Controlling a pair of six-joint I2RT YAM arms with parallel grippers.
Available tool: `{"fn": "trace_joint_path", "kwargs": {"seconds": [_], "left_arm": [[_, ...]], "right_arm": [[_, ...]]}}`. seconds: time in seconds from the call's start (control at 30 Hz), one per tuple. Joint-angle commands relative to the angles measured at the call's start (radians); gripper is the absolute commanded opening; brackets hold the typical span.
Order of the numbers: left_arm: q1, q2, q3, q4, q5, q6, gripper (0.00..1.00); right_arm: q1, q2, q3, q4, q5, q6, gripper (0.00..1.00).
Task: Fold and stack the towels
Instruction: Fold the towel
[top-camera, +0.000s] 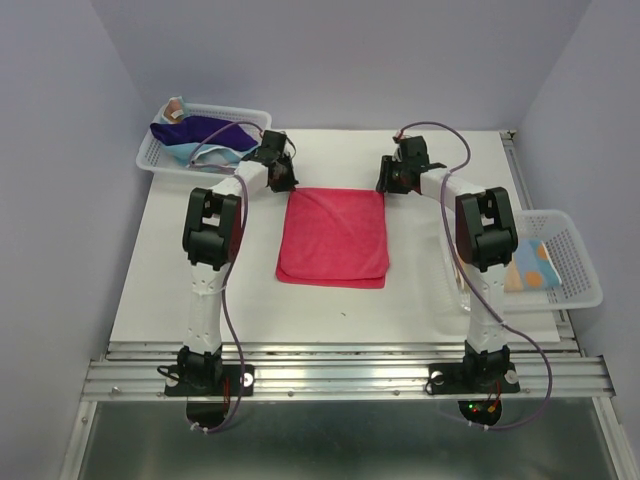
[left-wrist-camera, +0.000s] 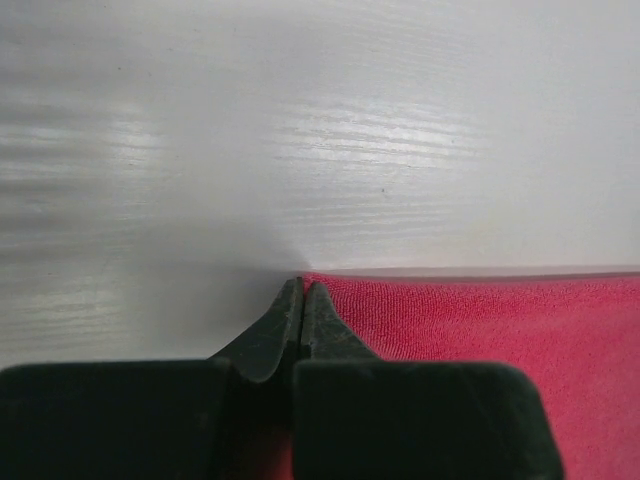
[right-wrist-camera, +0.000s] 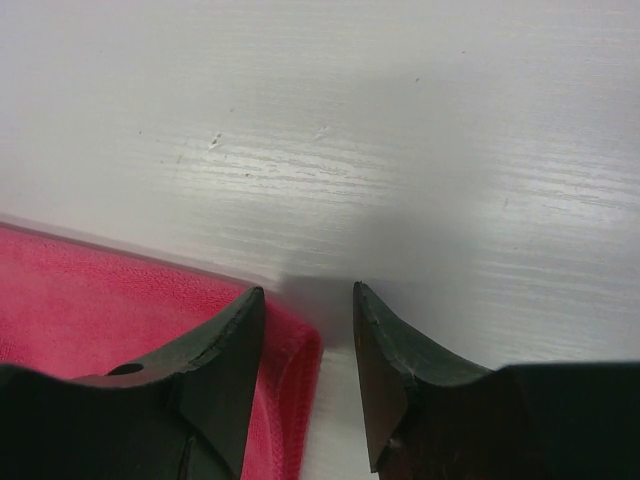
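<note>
Left hand (left-wrist-camera: 303, 287) fingers pressed shut at far-left corner of pink towel (top-camera: 333, 238); can't tell if cloth is pinched. Right hand (right-wrist-camera: 308, 298) jaws apart, straddling the far-right corner, one finger over cloth, the other over bare counter (top-camera: 420, 300). Only the top view shows the towel flat mid-counter, navy towel (top-camera: 200, 130) in left basket (top-camera: 150, 160) at far-left corner, and patterned towel (top-camera: 530, 268) in right basket (top-camera: 585, 285) at right edge.

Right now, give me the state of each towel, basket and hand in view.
pink towel, folded flat on the table.
left hand, shut on the pink towel's far left corner.
right hand, open astride the far right corner.
left basket, holding crumpled towels.
right basket, holding one folded patterned towel.
</note>
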Motion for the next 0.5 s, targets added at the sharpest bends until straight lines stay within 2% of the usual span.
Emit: {"fn": "trace_joint_path", "kwargs": {"seconds": [0.0, 0.1, 0.2, 0.23, 0.27, 0.33, 0.47], "left_arm": [[0.009, -0.031, -0.031, 0.024, 0.034, -0.003, 0.00], [0.011, -0.065, -0.071, 0.057, 0.063, -0.007, 0.00], [0.012, -0.118, -0.125, 0.114, 0.074, -0.004, 0.00], [0.012, -0.119, -0.137, 0.114, 0.078, -0.001, 0.00], [0.012, -0.140, -0.157, 0.134, 0.086, 0.000, 0.00], [0.012, -0.155, -0.168, 0.143, 0.092, 0.004, 0.00], [0.012, -0.226, -0.237, 0.189, 0.107, 0.000, 0.00]], "right_arm": [[0.001, -0.023, -0.012, -0.014, -0.055, 0.023, 0.46], [0.001, -0.024, -0.023, -0.025, -0.053, 0.034, 0.41], [0.001, -0.047, -0.062, -0.022, -0.029, 0.049, 0.31], [0.001, -0.047, -0.070, -0.021, -0.021, 0.049, 0.26], [0.001, -0.061, -0.079, -0.013, -0.023, 0.051, 0.16], [0.001, -0.072, -0.095, -0.005, -0.041, 0.048, 0.03], [0.003, -0.142, -0.124, 0.027, -0.098, 0.045, 0.01]]}}
